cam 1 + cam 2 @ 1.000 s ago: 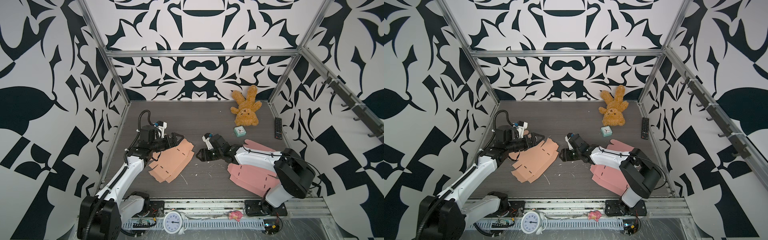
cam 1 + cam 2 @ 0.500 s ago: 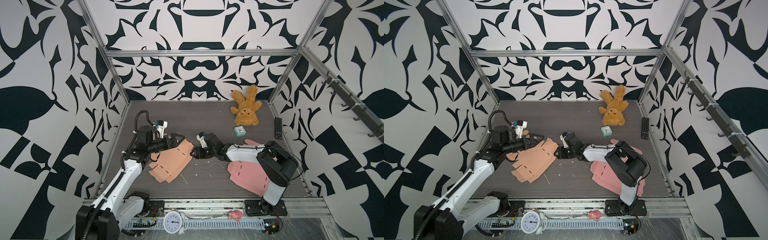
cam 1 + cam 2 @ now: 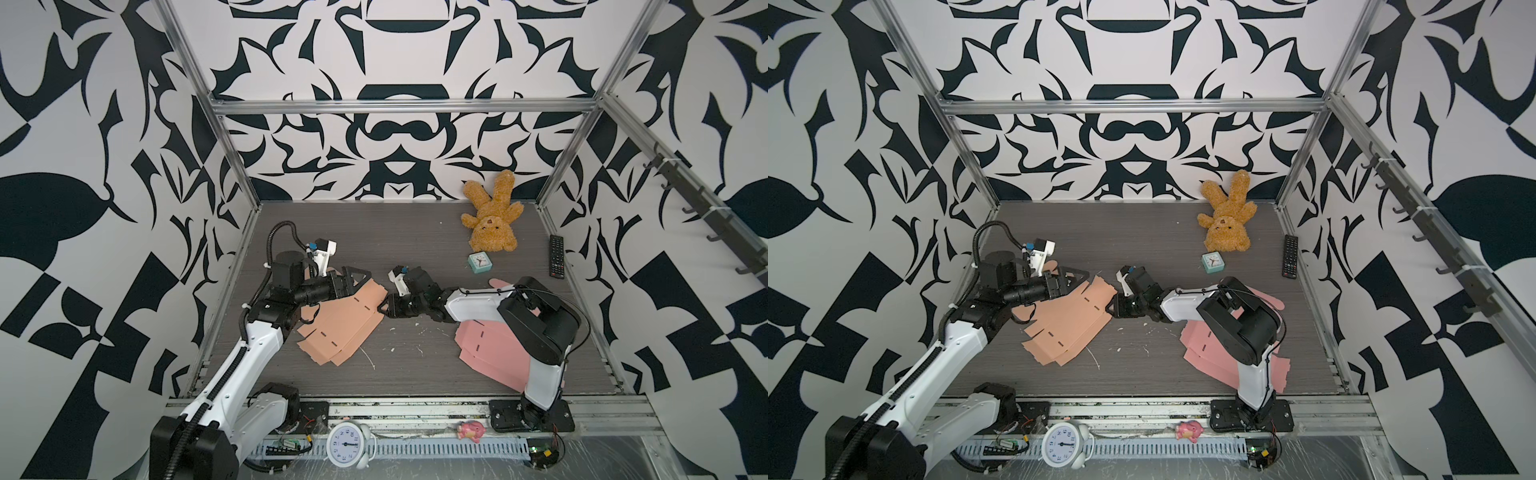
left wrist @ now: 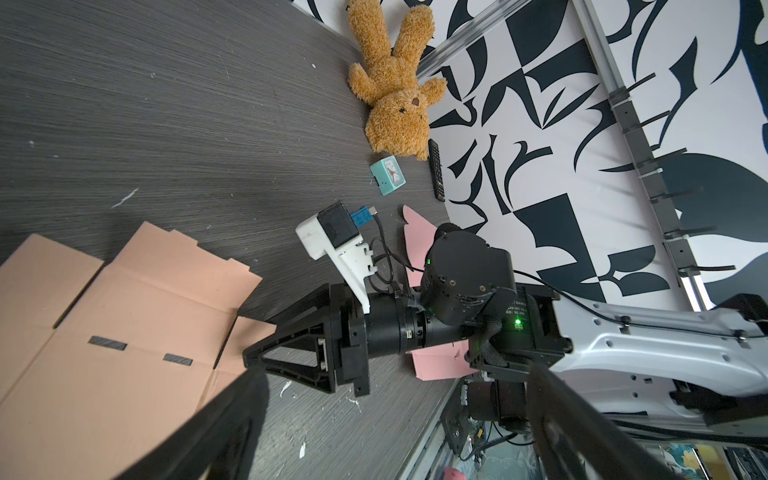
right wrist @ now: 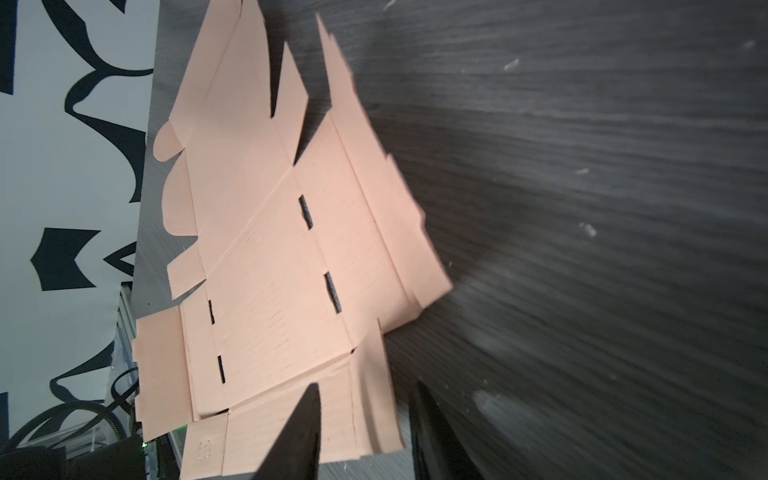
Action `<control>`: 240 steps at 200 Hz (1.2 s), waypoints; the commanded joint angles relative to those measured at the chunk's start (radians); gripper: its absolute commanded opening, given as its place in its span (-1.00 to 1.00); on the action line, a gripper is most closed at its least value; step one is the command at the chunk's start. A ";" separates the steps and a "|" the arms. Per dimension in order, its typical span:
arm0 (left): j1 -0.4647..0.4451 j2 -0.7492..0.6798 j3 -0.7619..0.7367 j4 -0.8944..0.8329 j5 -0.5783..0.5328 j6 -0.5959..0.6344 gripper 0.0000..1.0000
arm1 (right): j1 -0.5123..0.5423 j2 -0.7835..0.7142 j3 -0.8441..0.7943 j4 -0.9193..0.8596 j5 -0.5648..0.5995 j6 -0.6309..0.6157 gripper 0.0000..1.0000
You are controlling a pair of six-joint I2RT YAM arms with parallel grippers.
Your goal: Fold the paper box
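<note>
"On the table (image 3: 395, 232), left of middle, that peach sheet: is that the paper box (image 3: 338, 322)?"

"Yes. It lies flat and unfolded, slots and flaps all showing, on a slant from the near left toward the middle. Both top views show it that way."

"And the left gripper (image 3: 360, 279)?"

"High over the far edge of the paper box, pointing toward the middle. Its fingers are spread wide and hold nothing."

"What about the right gripper (image 3: 1113, 309)?"

"It reaches across to the sheet's right-hand corner. From its own wrist camera the two dark fingers (image 5: 305, 432) stand a little apart, one on each side of a corner flap (image 5: 374, 395) that curls up off the table. A thin strip of table shows between the card and one finger, so they are not clamped on it. Whether the other finger touches the card I cannot tell."

"Anything else lying about?"

"A pink sheet (image 3: 486, 353) of the same cut lies under the right arm, well apart from the peach one. A teddy bear (image 3: 492, 226) lies in the far right corner, a teal clock (image 3: 479, 262) just in front of it, and a remote (image 3: 556, 261) by the right wall. White scraps (image 3: 392, 330) dot the table between the two sheets."
</note>
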 commanded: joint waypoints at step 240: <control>-0.002 0.028 -0.052 0.085 -0.019 -0.011 0.99 | -0.146 -0.083 0.106 -0.167 -0.189 -0.315 -0.94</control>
